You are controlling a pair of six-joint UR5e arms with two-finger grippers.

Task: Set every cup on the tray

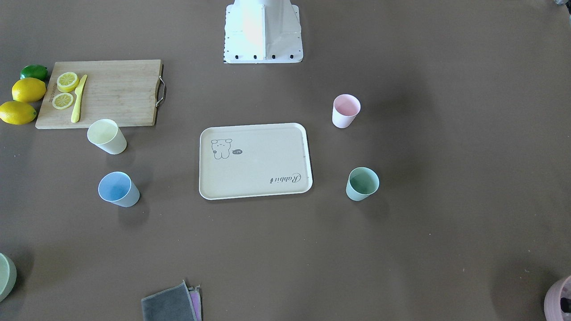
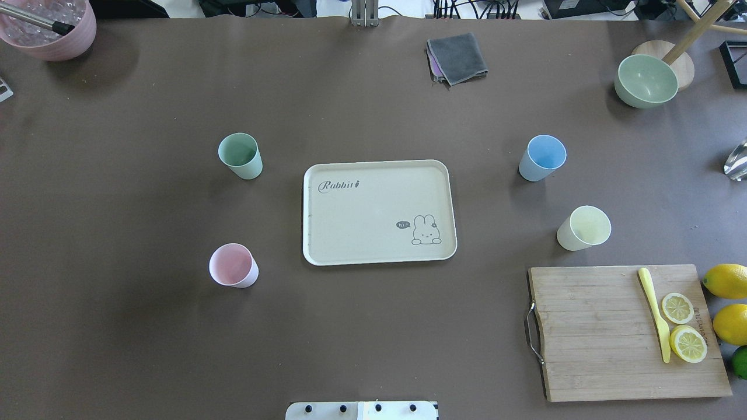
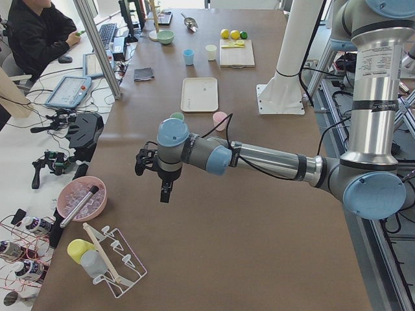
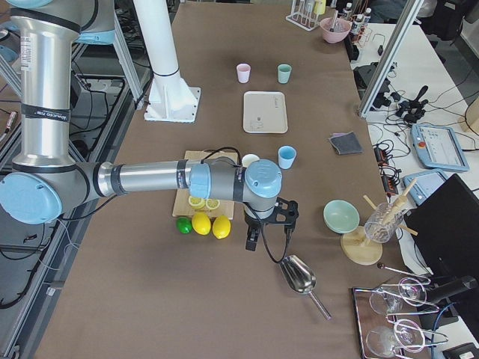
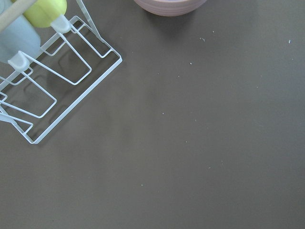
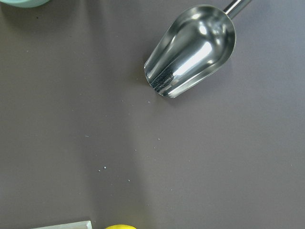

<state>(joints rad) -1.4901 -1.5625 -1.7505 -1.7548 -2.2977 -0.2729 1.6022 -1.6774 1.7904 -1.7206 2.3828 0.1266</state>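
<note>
The cream tray (image 2: 373, 216) with the rabbit drawing lies empty at the table's middle. Four cups stand upright on the table around it. The mint green cup (image 2: 240, 155) and the pink cup (image 2: 233, 265) stand off its left side. The light blue cup (image 2: 543, 157) and the pale yellow cup (image 2: 583, 228) stand off its right side. My left gripper (image 3: 165, 191) hangs over the table's left end, far from the cups. My right gripper (image 4: 252, 241) hangs over the right end beside the lemons. I cannot tell whether either is open or shut.
A wooden cutting board (image 2: 618, 332) with lemon slices and a yellow knife lies near right, whole lemons (image 2: 726, 280) beside it. A green bowl (image 2: 646, 80), grey cloth (image 2: 458, 57) and mauve pot (image 2: 49, 29) stand at the far edge. A metal scoop (image 6: 190, 52) and wire rack (image 5: 52, 81) lie below the wrists.
</note>
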